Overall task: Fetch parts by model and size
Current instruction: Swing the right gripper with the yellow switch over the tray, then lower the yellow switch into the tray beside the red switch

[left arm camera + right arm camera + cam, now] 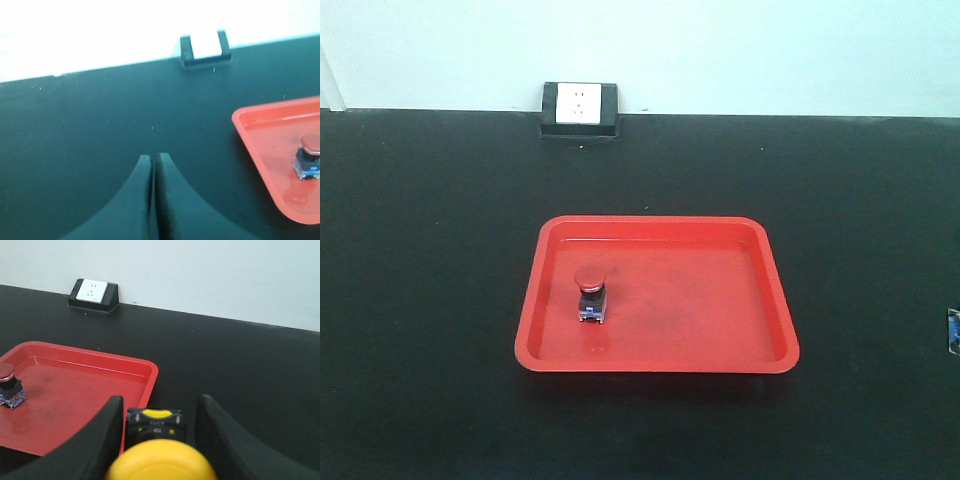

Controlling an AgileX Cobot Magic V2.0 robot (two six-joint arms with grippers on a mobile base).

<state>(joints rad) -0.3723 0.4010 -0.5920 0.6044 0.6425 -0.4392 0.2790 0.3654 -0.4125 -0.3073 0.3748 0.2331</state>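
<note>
Clearly the right gripper (160, 405) is the one placed for the coming move: the yellow-capped switch (159, 450) is sitting between its two fingers, its long axis running along the gripper's own reach, with the cap back toward the wrist and the black body pointing forward. The jaws are standing apart on either side of it. A sliver of gap seems to be showing beside the body, but the jaws are pinching the switch, not only straddling it.

From this gripper the red tray (125, 365) is lying ahead and to the left, its near corner just beyond the left fingertip. The red-capped switch (10, 385) is standing upright inside it, well off to the left. So the carry is looking like a forward-and-left sweep over the rim.

The left gripper (152, 157) is hanging over the black table (75, 130) with its fingers pressed together on nothing. The tray is lying off to its right, and the wall outlet (205, 50) ahead of it.
</note>
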